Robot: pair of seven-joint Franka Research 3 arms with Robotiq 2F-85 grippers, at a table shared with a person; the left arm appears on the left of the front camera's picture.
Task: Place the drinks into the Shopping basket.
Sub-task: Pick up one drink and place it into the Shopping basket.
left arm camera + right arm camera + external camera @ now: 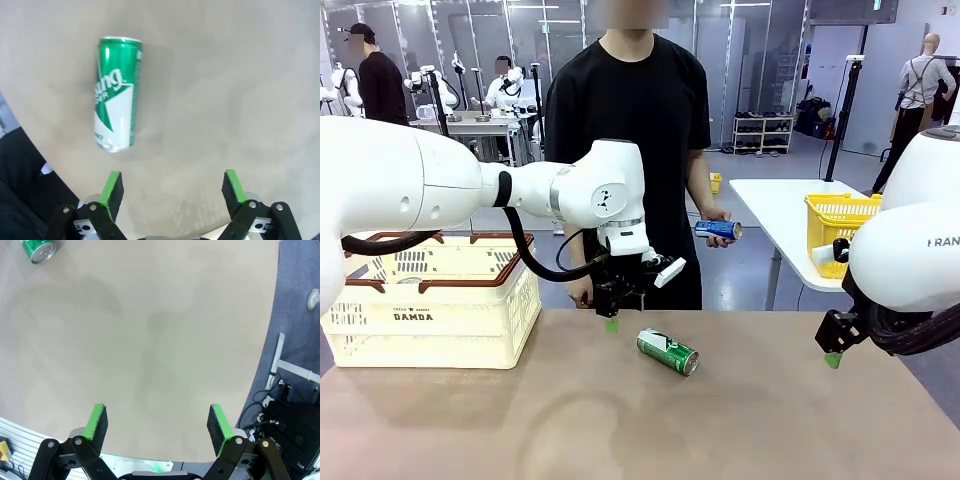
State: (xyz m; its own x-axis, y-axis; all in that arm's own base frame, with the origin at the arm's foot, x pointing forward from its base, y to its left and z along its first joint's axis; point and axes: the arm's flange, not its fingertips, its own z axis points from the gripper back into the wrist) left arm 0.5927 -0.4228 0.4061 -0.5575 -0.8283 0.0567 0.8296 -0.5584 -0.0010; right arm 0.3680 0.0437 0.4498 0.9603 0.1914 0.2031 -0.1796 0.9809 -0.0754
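1. Drinks: one green can (668,352) lies on its side mid-table (620,430), clear all round, so a top-down pinch across its body looks feasible.
2. Blue can (719,230) is in the person's hand (710,215), beyond the far edge; probably the next one to come.
3. Left gripper (172,187) hovers just beside the green can, fingers spread, empty. Right gripper (157,425) is also spread and empty, over bare table near the right edge.
4. Shopping basket (430,315) sits far left, top open, with bare table between it and the can. Risks: the can rolling, and the far edge close by.
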